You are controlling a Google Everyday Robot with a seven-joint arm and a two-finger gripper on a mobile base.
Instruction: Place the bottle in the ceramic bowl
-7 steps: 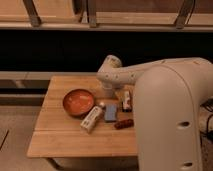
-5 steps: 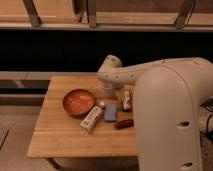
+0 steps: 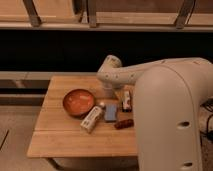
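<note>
The cream-white bottle [image 3: 93, 118] lies on its side on the wooden table [image 3: 65, 141], its cap end touching the front right rim of the ceramic bowl [image 3: 78, 102]. The bowl is round, orange-red inside and holds nothing. My gripper [image 3: 111, 94] hangs from the white arm just right of the bowl and behind the bottle, low over the table. It is open, grips nothing and stands apart from the bottle.
A blue rectangular block [image 3: 111, 112] lies right of the bottle. A white-and-dark-red packet [image 3: 127, 101] and a small dark red item [image 3: 123, 123] lie further right. My bulky white arm body [image 3: 170, 120] covers the table's right side. A dark wall runs behind.
</note>
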